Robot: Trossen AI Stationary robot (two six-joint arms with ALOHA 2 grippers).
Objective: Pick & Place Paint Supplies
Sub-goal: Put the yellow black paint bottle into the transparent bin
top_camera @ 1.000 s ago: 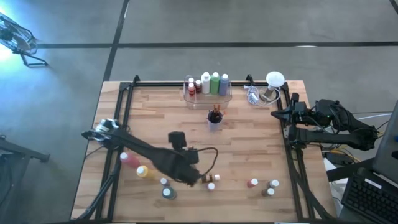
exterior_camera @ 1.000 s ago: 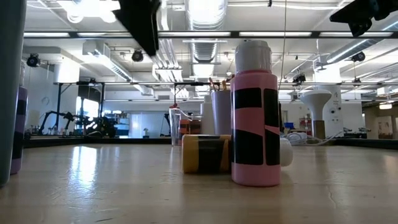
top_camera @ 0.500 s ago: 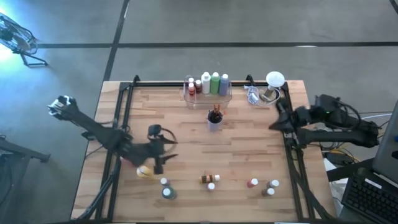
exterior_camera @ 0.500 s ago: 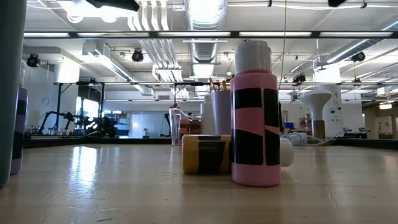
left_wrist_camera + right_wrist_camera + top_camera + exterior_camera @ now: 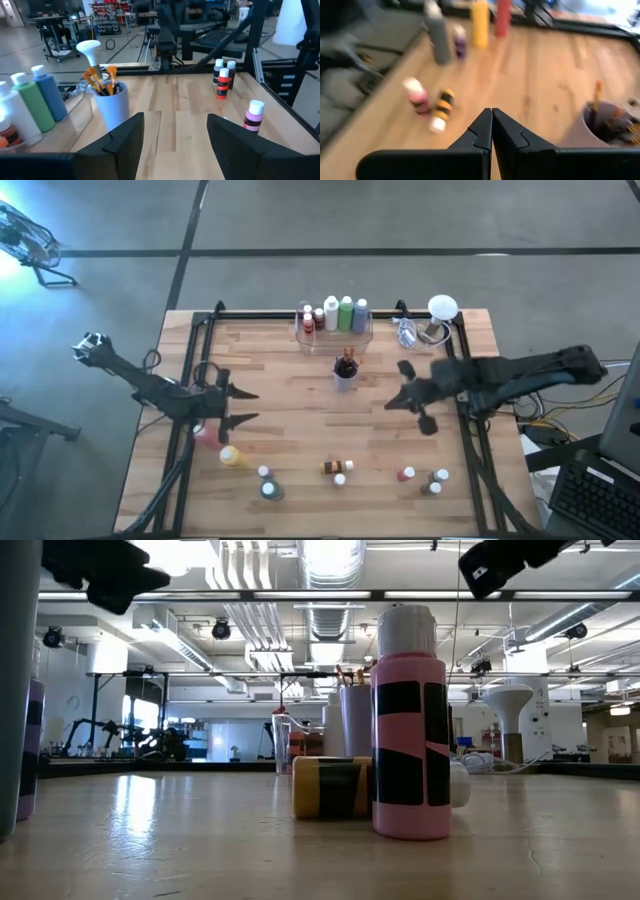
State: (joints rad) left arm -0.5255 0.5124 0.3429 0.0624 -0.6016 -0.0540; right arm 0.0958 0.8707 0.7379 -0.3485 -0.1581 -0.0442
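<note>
Small paint bottles stand scattered along the near part of the table: a pink one (image 5: 205, 433), a yellow one (image 5: 232, 457), a red one (image 5: 406, 474). A yellow-and-black bottle (image 5: 335, 468) lies on its side beside a small pink bottle (image 5: 416, 95). Taller bottles stand in a clear tray (image 5: 333, 332) at the far edge. Brushes stick up out of a pale cup (image 5: 345, 372). My left gripper (image 5: 246, 405) hangs open over the table's left part, holding nothing. My right gripper (image 5: 390, 404) is shut, holding nothing, over the right part, pointing toward the middle.
A white lamp (image 5: 442, 308) and cables sit at the far right corner. Black rails (image 5: 462, 395) run along the table's left and right sides. Bare wood lies between the two grippers, in front of the cup (image 5: 111, 102).
My left gripper has drawn back from the lying bottle near the front toward the table's left edge, tipping from pointing down to level, and has stayed open. My right gripper has come in from the right edge toward the table's middle, still shut. No bottle has moved.
</note>
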